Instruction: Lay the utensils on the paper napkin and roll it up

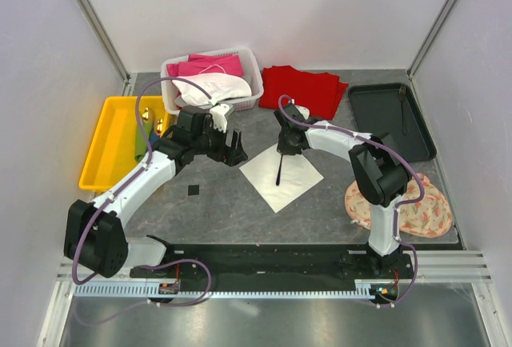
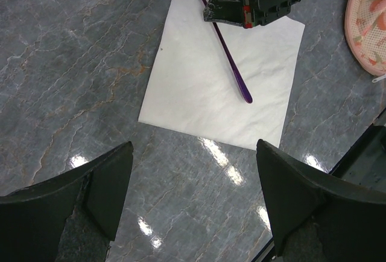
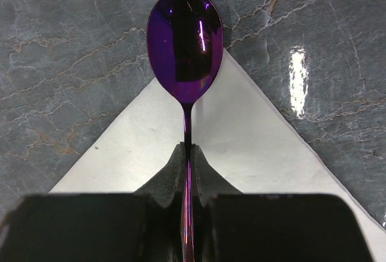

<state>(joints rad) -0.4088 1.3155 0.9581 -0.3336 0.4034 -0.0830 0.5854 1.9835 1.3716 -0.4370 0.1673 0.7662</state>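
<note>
Far left of the napkin (image 1: 282, 177), the yellow tray (image 1: 104, 151) holds cutlery with gold ends (image 1: 149, 121), partly hidden by my left arm. Just left of the napkin, the left tool (image 2: 193, 195) hangs over bare worktop (image 2: 72, 63), its fingers wide apart and holding nothing. The napkin lies flat and unrolled. Across it runs the purple spoon (image 3: 185, 44), with its handle over the sheet and its bowl jutting past the napkin's far corner. At that corner the right tool (image 3: 187, 171) is clamped on the spoon's neck. By my reading, the first piece is being laid down but is not yet let go. The black tray's fork and the rolling are left to do.
</note>
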